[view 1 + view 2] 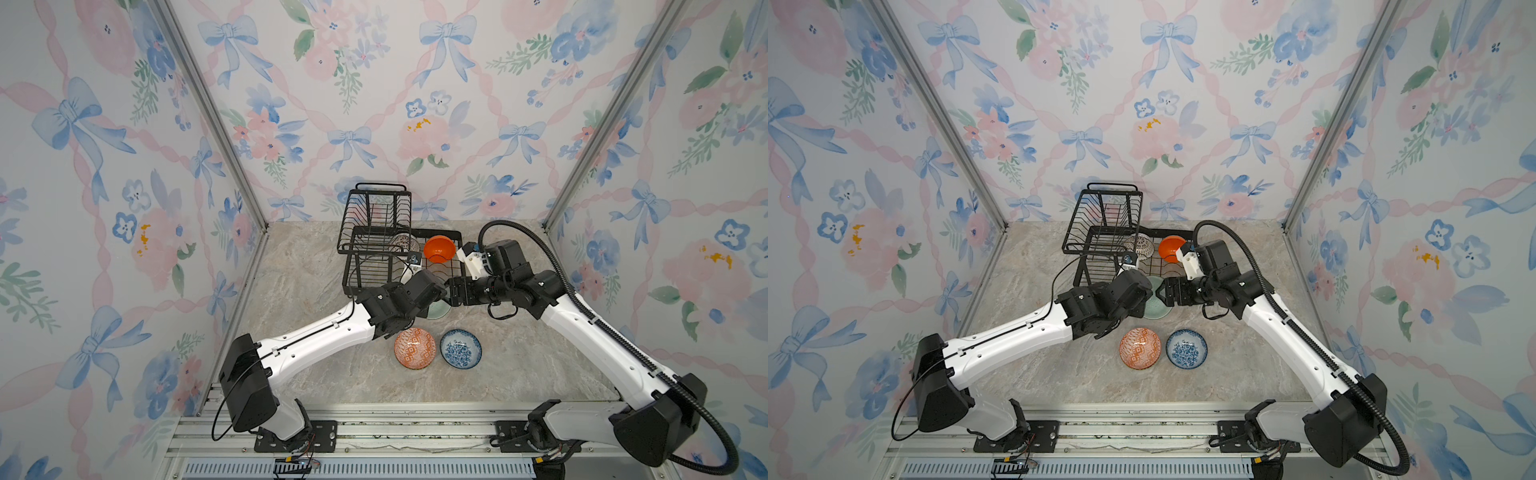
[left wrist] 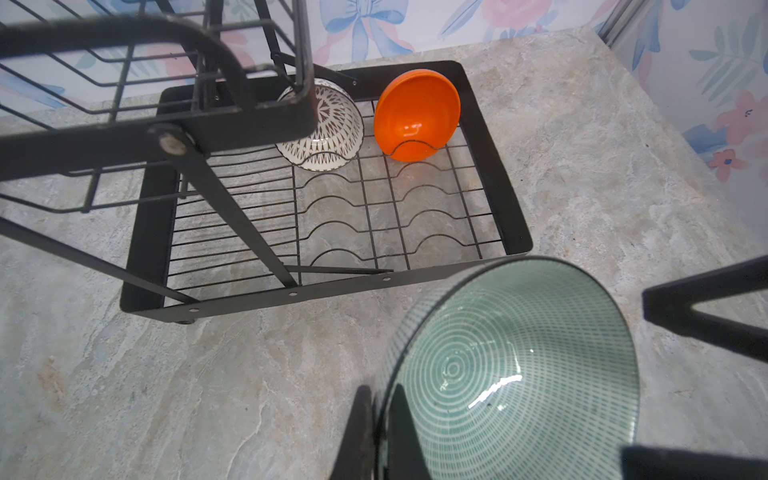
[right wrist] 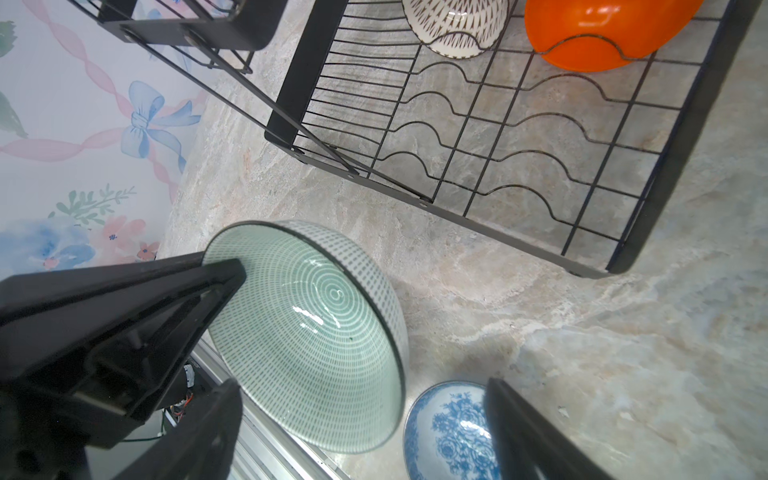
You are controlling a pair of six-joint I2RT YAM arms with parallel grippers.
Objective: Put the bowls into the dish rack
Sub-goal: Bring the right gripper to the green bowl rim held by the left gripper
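My left gripper is shut on the rim of a green patterned bowl, one finger inside and one outside. The bowl hangs tilted just in front of the dish rack; it also shows in both top views. My right gripper is open, its fingers standing wide on either side of the bowl's opposite edge without touching it. A plain orange bowl and a white bowl with brown lattice lean at the back of the rack's lower tray.
An orange-white geometric bowl and a blue-white floral bowl sit upright on the marble table in front of both arms. The rack's raised upper basket overhangs the tray's left half. Patterned walls enclose the table.
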